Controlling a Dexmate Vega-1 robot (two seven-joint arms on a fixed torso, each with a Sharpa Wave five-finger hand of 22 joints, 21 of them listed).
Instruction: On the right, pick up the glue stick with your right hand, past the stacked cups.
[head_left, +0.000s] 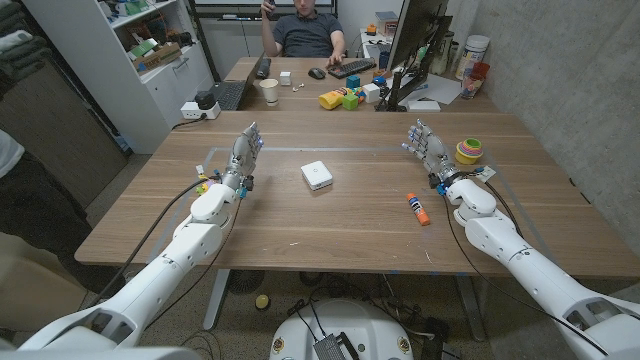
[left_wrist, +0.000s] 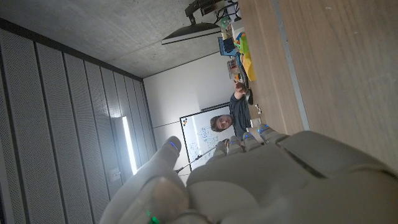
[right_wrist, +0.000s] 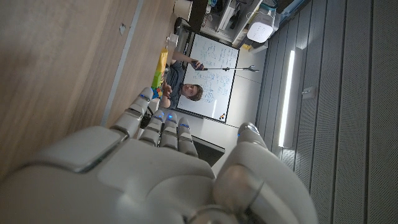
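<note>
The glue stick (head_left: 418, 208), orange with an orange cap, lies on the wooden table near the front right. My right hand (head_left: 427, 147) hovers edge-on above the table behind it, fingers apart and holding nothing; the same hand (right_wrist: 155, 168) fills the near part of the right wrist view. The stacked cups (head_left: 468, 151), yellow and green, sit just to the right of that hand. My left hand (head_left: 243, 153) hovers edge-on over the left of the table, fingers apart and empty, and its palm side shows in the left wrist view.
A white square box (head_left: 317, 175) sits mid-table. Small coloured pieces (head_left: 203, 184) lie beside my left wrist. A second table behind holds a keyboard (head_left: 352, 68), a paper cup (head_left: 269, 90), toy blocks (head_left: 340, 98) and a monitor (head_left: 415, 40); a person (head_left: 308, 30) sits there.
</note>
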